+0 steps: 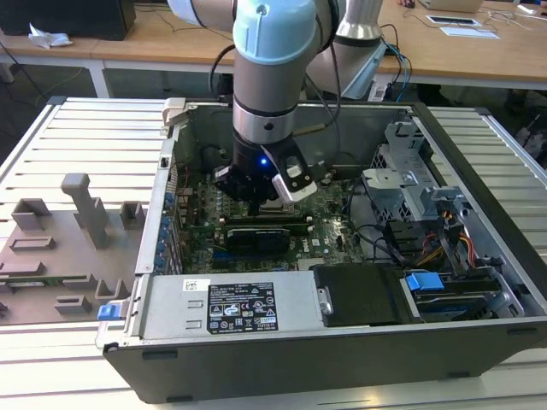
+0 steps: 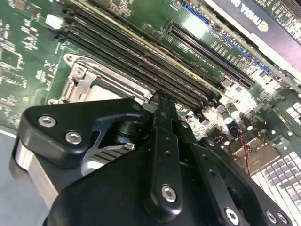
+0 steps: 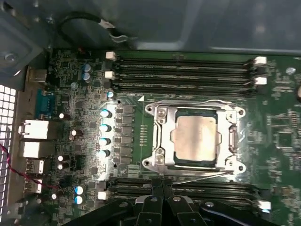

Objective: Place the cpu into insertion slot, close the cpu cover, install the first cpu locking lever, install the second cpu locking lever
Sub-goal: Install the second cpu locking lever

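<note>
In the first wrist view the silver-grey cpu point(image 3: 195, 139) lies flat in the insertion slot point(image 3: 195, 164) on the green motherboard. The silvery cpu cover point(image 3: 162, 139) is down around it. One thin wire lever point(image 3: 197, 101) runs along one side of the socket and another point(image 3: 207, 178) along the opposite side, nearest my fingers. My gripper point(image 3: 162, 182) is shut with nothing between its fingers, its tips just beside that second lever's end. The second wrist view has the gripper point(image 2: 162, 96) at the edge of the socket frame point(image 2: 82, 80). In the exterior view the gripper point(image 1: 259, 205) hangs low inside the open case.
Long black memory slots point(image 3: 183, 75) flank the socket on two sides. A black graphics card point(image 1: 256, 235) lies in front of the gripper, a power supply box point(image 1: 226, 303) in front of the card. Drive cage and cables point(image 1: 427, 231) fill the exterior view's right. A grey fixture tray point(image 1: 68, 239) sits outside.
</note>
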{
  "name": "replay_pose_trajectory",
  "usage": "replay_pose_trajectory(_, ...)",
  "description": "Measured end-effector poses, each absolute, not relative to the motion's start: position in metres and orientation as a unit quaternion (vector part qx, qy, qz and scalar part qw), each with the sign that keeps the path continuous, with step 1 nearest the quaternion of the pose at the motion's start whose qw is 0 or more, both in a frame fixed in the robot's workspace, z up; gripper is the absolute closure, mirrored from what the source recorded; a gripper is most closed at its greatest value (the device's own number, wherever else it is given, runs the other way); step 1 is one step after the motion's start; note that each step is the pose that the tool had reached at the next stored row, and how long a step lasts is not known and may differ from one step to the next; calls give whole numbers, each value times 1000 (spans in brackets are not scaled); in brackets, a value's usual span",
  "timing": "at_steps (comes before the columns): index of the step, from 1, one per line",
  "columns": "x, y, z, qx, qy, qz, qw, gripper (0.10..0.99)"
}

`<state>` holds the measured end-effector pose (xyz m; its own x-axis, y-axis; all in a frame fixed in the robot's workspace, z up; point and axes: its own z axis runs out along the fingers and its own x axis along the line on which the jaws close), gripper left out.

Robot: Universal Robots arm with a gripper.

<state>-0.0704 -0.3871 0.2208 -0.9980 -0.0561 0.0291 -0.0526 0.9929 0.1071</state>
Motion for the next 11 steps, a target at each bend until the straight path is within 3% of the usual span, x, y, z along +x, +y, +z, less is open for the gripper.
replay_pose_trajectory(11,-81,-386,205,34,-998,-59,16,980)
